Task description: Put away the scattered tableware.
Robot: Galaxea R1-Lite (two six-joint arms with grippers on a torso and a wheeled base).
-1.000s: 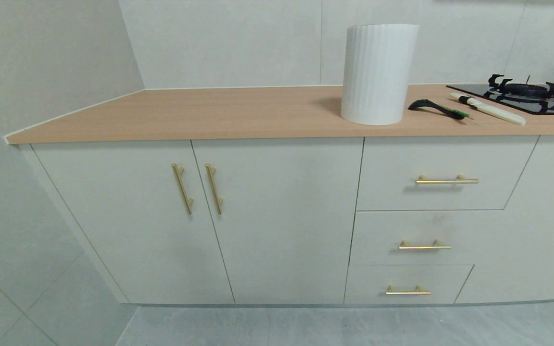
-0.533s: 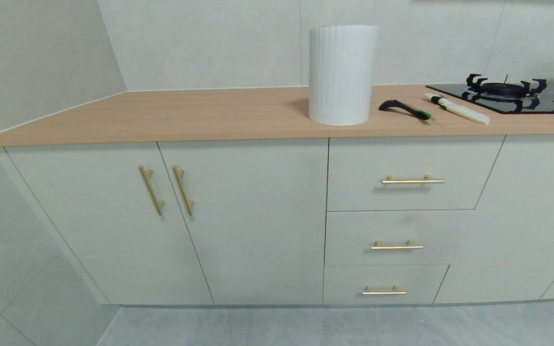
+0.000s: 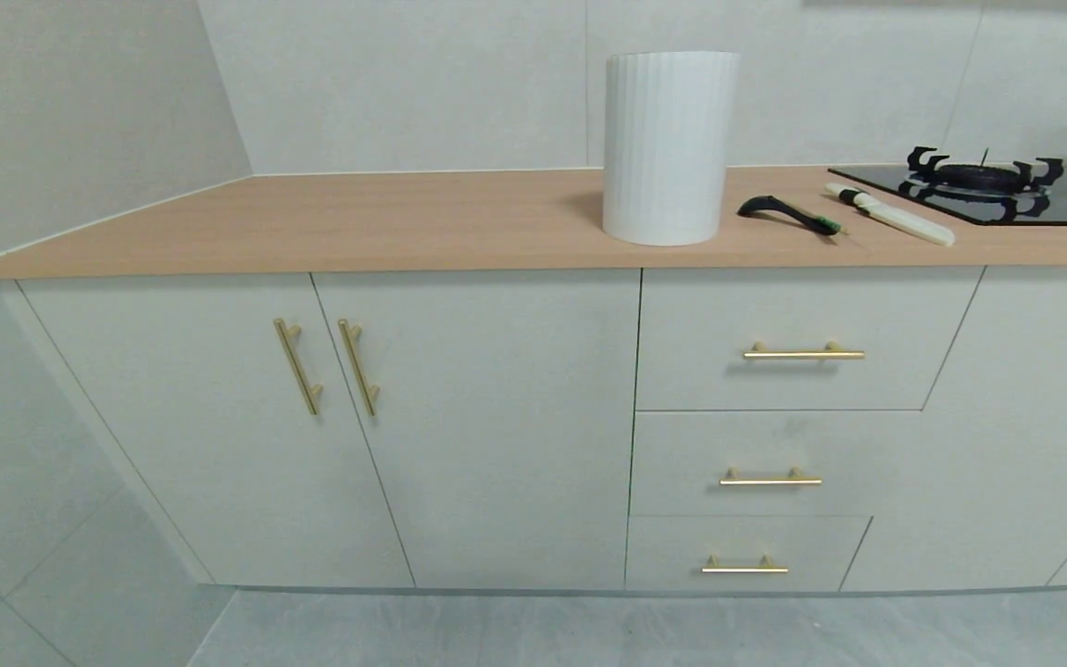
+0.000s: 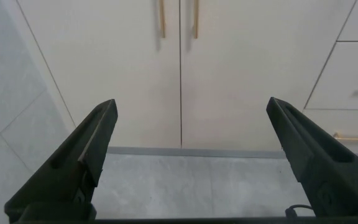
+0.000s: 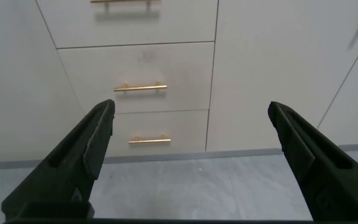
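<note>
Two pieces lie near the countertop's (image 3: 357,222) front edge, right of the white canister (image 3: 668,148): black curved tool (image 3: 779,211), cream knife (image 3: 895,215). The left gripper (image 4: 190,106) and right gripper (image 5: 191,106) are spread wide.

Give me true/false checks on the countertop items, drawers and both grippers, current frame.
1. The white ribbed container stands upright on the countertop. True.
2. The black utensil is inside the container. False: it lies on the countertop beside it.
3. The white utensil lies between the black utensil and the hob. True.
4. The top drawer is pulled open. False: it is shut.
5. The left gripper and right gripper have their fingers shut. False: both are open, holding nothing.
</note>
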